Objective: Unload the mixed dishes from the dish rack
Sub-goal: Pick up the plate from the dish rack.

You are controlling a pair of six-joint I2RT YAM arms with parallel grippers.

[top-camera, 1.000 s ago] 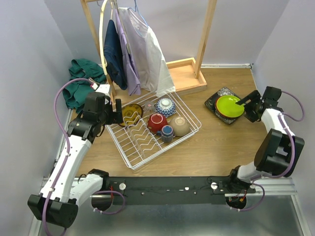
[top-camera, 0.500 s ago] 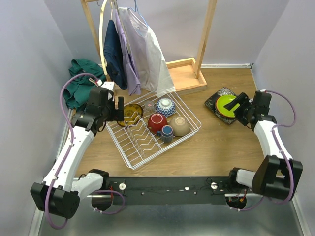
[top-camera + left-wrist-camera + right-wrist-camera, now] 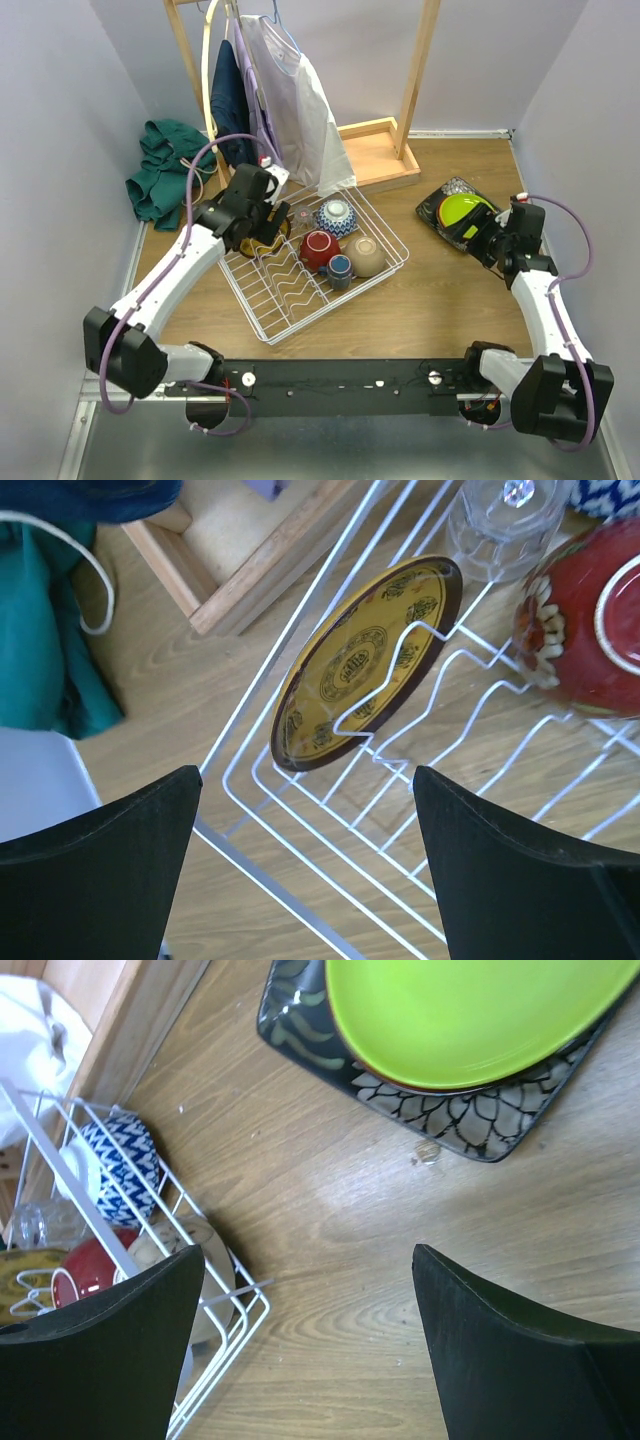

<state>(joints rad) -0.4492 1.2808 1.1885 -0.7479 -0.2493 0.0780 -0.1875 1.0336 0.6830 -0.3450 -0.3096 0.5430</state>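
Seen from above, your left claw (image 3: 272, 216) hangs over the far-left corner of the dish rack (image 3: 290, 312). It is right above the yellow patterned plate (image 3: 262, 243), which stands on edge in the wavy slot wires. The blue-white bowl (image 3: 337, 214), red bowl (image 3: 318, 248), small blue cup (image 3: 340, 267) and tan bowl (image 3: 367, 255) sit clustered in the rack's right half, so most of the unloading looks undone. Your right claw (image 3: 480, 238) hovers well above the near edge of the black square plate (image 3: 449, 190). That plate lies flat on the counter (image 3: 430, 300), well apart from the rack, with a lime-green plate (image 3: 466, 212) stacked on it, which makes a sensible drop pile.

In the left wrist view, your left claw is spread wide with nothing in it. The yellow patterned plate leans in its slot with its rim up, offering you an edge to pinch. The clear glass (image 3: 505, 520) stands just beyond it, close to the red bowl. I cannot tell whether they touch.

In the right wrist view, your right claw is also spread and empty. The stacked plates lie just ahead, and the rack corner holding the blue-white bowl is off to the left.
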